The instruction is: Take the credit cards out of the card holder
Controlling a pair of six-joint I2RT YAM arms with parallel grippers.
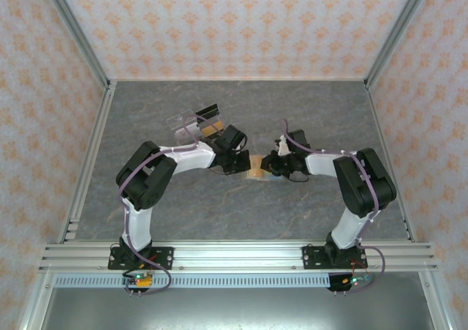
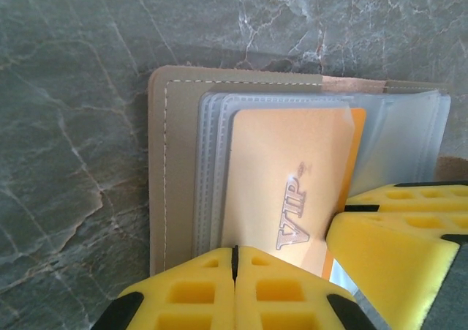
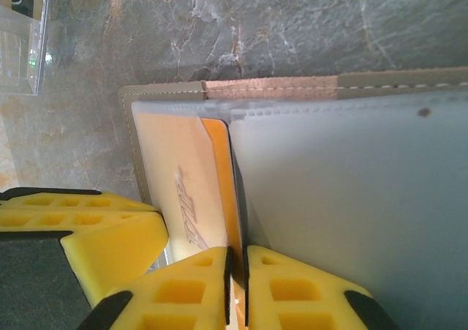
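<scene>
Walls (image 1: 234, 23) w/ pale orange-patterned paper box in 3 sides of a grey marble-look table (image 1: 241, 213). Alu frame rails (image 1: 241, 253) run along its near edge.

Left arm (image 1: 150, 180) & right arm (image 1: 362, 180), both white w/ black joints, bend inward from their bases and meet at mid-table, wrists nearly nose to nose.

Clear plastic tray (image 1: 191, 124) w/ black & tan pieces sits just behind the left arm's wrist, toward the back, apart from the card holder.

Card holder (image 2: 157, 169) lies flat & open on the table btwn the 2 wrists, approx. ctr of the surface. A tan stitched border shows round its edge. Frosted clear sleeves (image 3: 351, 213) are stacked inside, several layers on one half and a broad one spread over the other.

Orange card (image 2: 292, 176) w/ raised "VIP" lettering sits in the sleeve stack, part under frosted plastic, one long edge bare orange.

Left gripper (image 2: 234, 260): yellow pads pressed tight together, right at the card's near short edge. Can't tell if anything's pinched btwn them.

Right gripper (image 3: 235, 260): yellow pads almost meeting, just a thin slit. The card's bare orange edge runs straight into that slit along w/ a sleeve edge, so it reads as clamped on the card.

Both grippers sit side by side at opposite sides of the card's near end, yellow fingers near touching.
</scene>
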